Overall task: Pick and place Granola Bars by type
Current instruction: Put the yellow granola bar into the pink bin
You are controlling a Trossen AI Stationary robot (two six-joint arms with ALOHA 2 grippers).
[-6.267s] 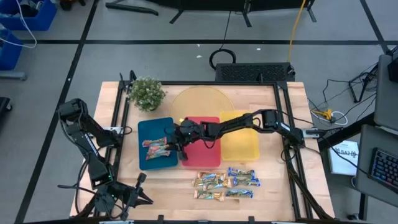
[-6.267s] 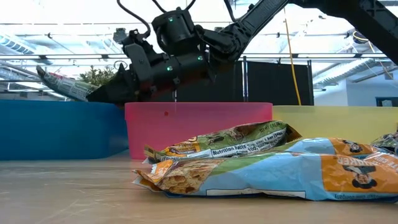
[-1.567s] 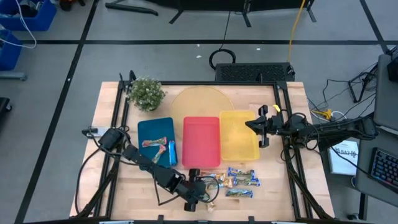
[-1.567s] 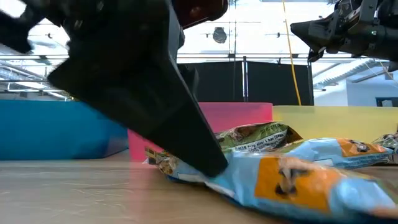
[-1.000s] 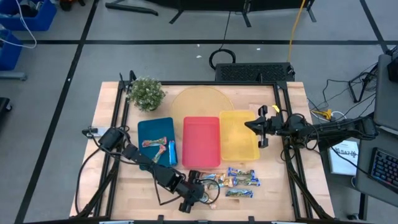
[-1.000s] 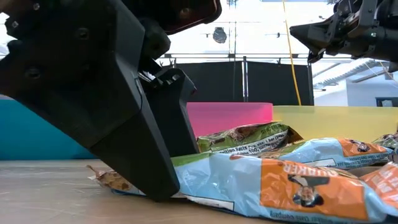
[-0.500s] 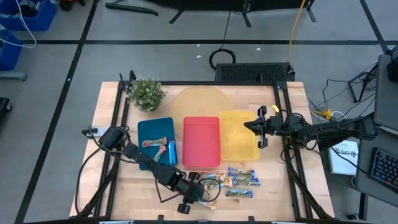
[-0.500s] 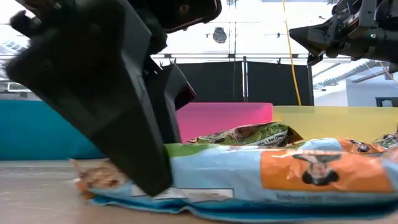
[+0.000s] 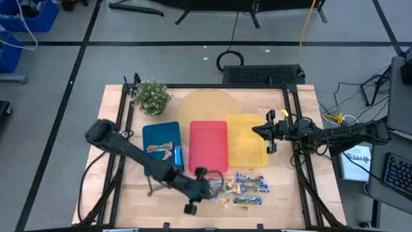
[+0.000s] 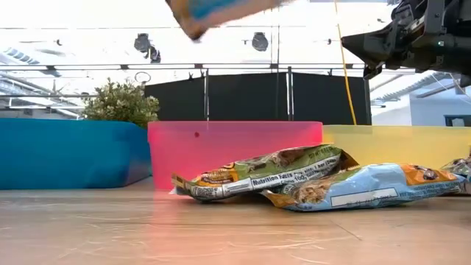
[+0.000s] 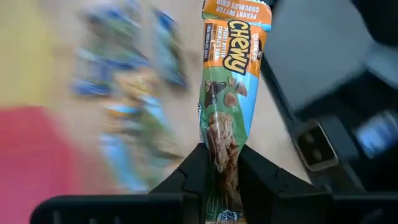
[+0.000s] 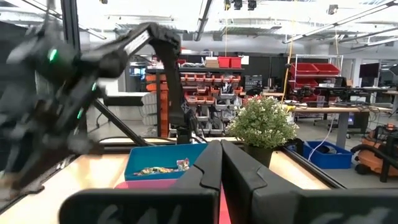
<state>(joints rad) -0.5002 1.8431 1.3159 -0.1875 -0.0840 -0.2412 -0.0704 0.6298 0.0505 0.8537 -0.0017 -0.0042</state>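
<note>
Left gripper [image 11: 221, 180] — mine, raised well above the front of the tabletop [image 9: 116, 183], just left of the loose bars. Fingers [image 11: 189, 174] pinched tight on one bar [image 11: 229, 93], an orange-and-green Chewy wrapper; the bar sticks out well past the fingertips. In the low view its end shows at the upper edge, clear of the wood.

Loose bars [image 9: 248, 188] — a small cluster on the front of the tabletop, below the red tray [image 9: 208, 148] and yellow tray [image 9: 248, 145]. Two lie nearest the low camera: a green-brown one resting partly over a blue-orange one [image 10: 360, 188].

Blue tray [image 9: 154, 135] — leftmost of three side by side; a few bars [image 9: 164, 150] lie inside.

Right gripper [image 12: 220, 163] — fingers closed together with nothing between them, held in the air at the right edge of the yellow tray.

Plant [image 9: 152, 96] — back left corner, behind the blue tray.
</note>
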